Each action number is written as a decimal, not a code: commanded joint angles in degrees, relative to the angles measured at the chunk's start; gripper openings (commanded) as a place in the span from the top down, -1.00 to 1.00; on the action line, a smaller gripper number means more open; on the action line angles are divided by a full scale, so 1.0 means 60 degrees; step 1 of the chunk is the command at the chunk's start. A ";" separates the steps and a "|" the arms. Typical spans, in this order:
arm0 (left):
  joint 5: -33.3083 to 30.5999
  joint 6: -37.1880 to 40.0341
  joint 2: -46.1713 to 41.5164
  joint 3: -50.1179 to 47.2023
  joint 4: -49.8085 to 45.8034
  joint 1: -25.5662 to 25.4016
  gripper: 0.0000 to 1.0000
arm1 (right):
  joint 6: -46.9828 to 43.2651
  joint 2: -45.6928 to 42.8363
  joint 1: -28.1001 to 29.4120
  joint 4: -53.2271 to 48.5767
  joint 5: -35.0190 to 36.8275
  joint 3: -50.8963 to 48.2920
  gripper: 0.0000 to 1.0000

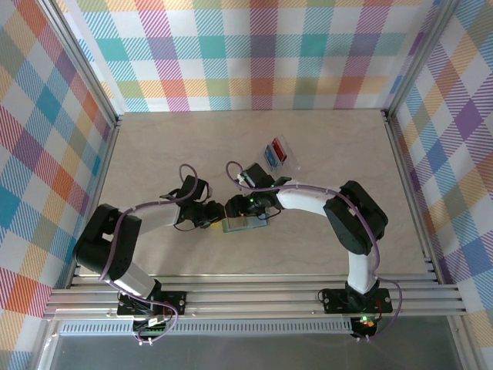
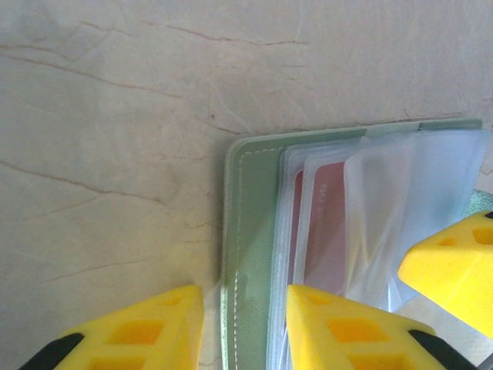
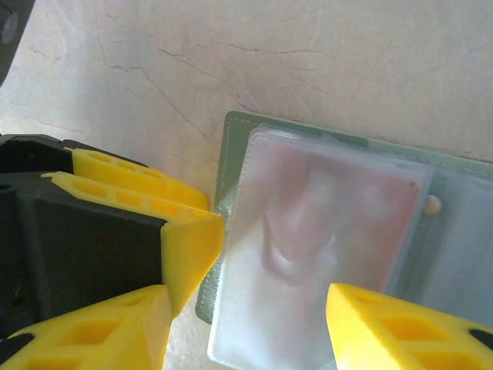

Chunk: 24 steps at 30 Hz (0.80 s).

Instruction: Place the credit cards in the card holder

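The card holder (image 1: 243,224) lies open on the table between the two arms, its grey-green cover (image 2: 254,216) facing up with clear sleeves (image 2: 385,193) fanned over it. One red credit card (image 2: 327,231) sits inside a sleeve, and shows blurred through the plastic (image 3: 347,208) in the right wrist view. My left gripper (image 2: 243,297) is open and straddles the holder's stitched edge. My right gripper (image 3: 248,297) is open over the top sleeve, one of its fingers (image 2: 454,262) reaching into the left wrist view. Another red card (image 1: 278,149) and a blue card (image 1: 270,157) lie further back.
The red and blue cards rest in a clear plastic tray (image 1: 290,148) behind the right gripper. Bare marbled tabletop (image 1: 169,146) surrounds the holder. Checked walls close in the table on three sides, and a metal rail (image 1: 254,297) runs along the near edge.
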 commanded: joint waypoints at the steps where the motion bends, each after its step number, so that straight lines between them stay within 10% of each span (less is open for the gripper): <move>1: 0.0021 -0.0232 -0.0742 -0.0236 0.0235 0.0266 0.28 | -0.0110 -0.0079 0.0034 0.0011 -0.0559 -0.0035 -0.12; 24: -0.1159 0.0256 -0.2934 -0.0710 -0.0023 0.0454 -0.04 | -0.0235 -0.1144 -0.1428 -0.1390 0.0696 0.1182 -0.22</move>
